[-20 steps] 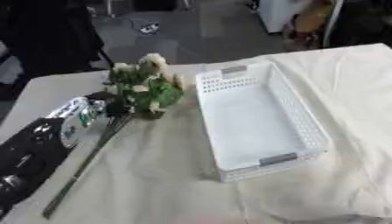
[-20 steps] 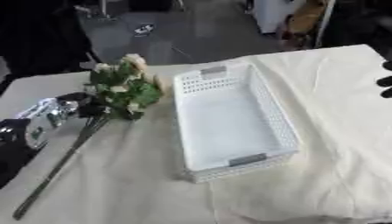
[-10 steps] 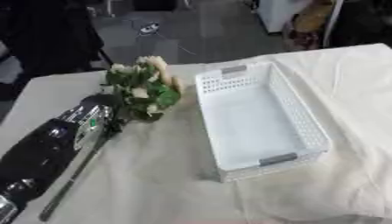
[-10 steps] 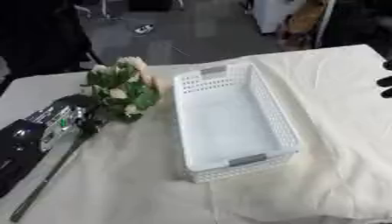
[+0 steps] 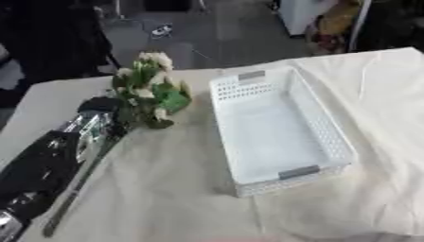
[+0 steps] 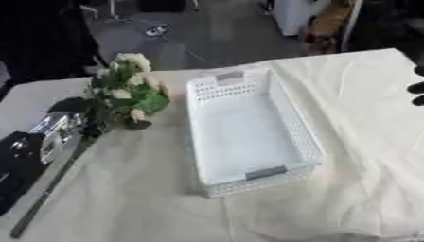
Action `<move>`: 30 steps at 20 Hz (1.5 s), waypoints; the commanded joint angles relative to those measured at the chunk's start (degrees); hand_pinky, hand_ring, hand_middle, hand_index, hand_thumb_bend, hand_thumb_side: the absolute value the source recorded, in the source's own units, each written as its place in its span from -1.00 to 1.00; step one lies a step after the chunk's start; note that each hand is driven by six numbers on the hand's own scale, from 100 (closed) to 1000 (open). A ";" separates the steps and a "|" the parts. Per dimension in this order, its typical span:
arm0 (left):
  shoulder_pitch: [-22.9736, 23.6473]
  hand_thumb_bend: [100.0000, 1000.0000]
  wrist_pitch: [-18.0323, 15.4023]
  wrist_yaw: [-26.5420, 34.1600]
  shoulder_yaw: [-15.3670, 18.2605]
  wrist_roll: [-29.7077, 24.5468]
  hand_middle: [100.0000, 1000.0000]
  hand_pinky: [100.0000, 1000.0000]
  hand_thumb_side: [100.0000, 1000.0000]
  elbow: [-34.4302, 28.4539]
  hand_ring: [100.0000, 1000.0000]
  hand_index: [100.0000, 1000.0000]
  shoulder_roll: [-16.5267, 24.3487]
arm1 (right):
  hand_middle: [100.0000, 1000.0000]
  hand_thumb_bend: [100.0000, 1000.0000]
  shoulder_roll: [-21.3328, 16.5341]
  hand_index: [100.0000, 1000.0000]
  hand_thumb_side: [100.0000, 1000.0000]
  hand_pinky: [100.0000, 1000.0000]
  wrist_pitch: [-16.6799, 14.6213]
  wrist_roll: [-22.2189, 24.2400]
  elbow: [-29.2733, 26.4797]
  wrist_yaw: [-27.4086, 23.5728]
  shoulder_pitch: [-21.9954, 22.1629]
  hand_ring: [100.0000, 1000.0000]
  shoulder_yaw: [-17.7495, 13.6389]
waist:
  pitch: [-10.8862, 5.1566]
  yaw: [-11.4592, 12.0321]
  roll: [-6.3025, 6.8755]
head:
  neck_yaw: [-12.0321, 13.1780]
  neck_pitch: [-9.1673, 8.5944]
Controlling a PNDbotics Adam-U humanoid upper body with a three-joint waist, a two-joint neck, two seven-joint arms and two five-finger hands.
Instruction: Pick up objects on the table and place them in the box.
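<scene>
Item 1. Counter point(image 5: 190, 198): draped in a cream cloth, wrinkled toward the right side.

Item 2. Box point(image 5: 278, 130): white perforated plastic basket, long side running away from the robot, standing upright at centre. Nothing in it.

Item 3. Flowers point(image 5: 151, 90): a spray of pale blooms with green leaves, lying on the counter just left of the box's far end and apart from it. A long dark stem point(image 5: 79, 189) runs from the blooms toward the near left corner.

Item 4. Left hand point(image 5: 99, 108): black, at the end of a black and silver arm entering from the lower left. It sits at the base of the blooms, over the upper stem. Whether its fingers are spread or closed round the stem cannot be told.

Item 5. Right hand point(image 6: 417, 87): only dark fingertips show at the right edge of the right eye view, well apart from the box; their state cannot be told.

Risk notes. The stem is long. Held near the blooms, its free end would likely hang low, drag on the cloth, or catch the box wall and shove the light box. Laid crosswise, the stem would probably overhang the rim and tip out; lengthwise looks safer.
</scene>
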 commanded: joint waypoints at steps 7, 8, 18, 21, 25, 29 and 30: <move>3.41 -1.00 2.47 44.08 4.73 9.90 -1.00 -1.00 -0.39 -8.78 -1.00 -0.94 3.47 | 0.64 -1.00 -0.88 0.87 -0.17 0.35 0.04 -0.46 -0.90 0.04 -0.52 0.49 -0.62 | -0.43 0.29 -0.23 | -0.09 -0.08; 3.70 -1.00 2.51 48.34 4.41 11.16 -1.00 -1.00 -0.39 -9.32 -1.00 -0.94 4.17 | 0.64 -1.00 -0.90 0.87 -0.17 0.35 0.04 -0.47 -0.90 0.04 -0.53 0.49 -0.60 | -0.45 0.25 -0.20 | -0.08 -0.08; 5.77 -1.00 2.97 62.68 3.08 18.03 -1.00 -1.00 -0.39 -11.60 -1.00 -0.93 6.88 | 0.64 -1.00 -1.00 0.87 -0.18 0.35 0.01 -0.51 -0.90 0.10 -0.39 0.49 -0.65 | -0.44 0.23 -0.26 | -0.03 -0.08; 5.88 -1.00 3.09 63.03 3.00 18.27 -1.00 -1.00 -0.40 -11.49 -1.00 -0.93 6.95 | 0.64 -1.00 -1.00 0.87 -0.17 0.35 0.01 -0.51 -0.90 0.12 -0.38 0.49 -0.65 | -0.42 0.24 -0.26 | 0.05 -0.08; 5.82 -1.00 3.51 60.67 2.84 19.20 -1.00 -1.00 -0.36 -11.73 -1.00 -0.86 7.47 | 0.64 -1.00 -1.00 0.87 -0.17 0.35 -0.01 -0.51 -0.90 0.11 -0.38 0.49 -0.65 | -0.44 0.23 -0.23 | 0.00 -0.08; 5.91 -1.00 5.44 40.78 1.41 19.03 0.13 -0.28 -0.55 -15.76 -0.12 0.30 8.94 | 0.64 -1.00 -1.00 0.87 -0.17 0.35 0.00 -0.45 -0.90 0.11 -0.40 0.49 -0.61 | -0.44 0.15 -0.20 | 0.09 -0.08; 6.00 -0.26 5.53 33.40 0.34 15.92 0.38 0.12 -0.10 -17.24 0.20 0.56 9.71 | 0.64 -1.00 -1.02 0.87 -0.17 0.35 -0.01 -0.41 -0.90 0.10 -0.43 0.49 -0.56 | -0.44 0.08 -0.16 | 0.19 -0.08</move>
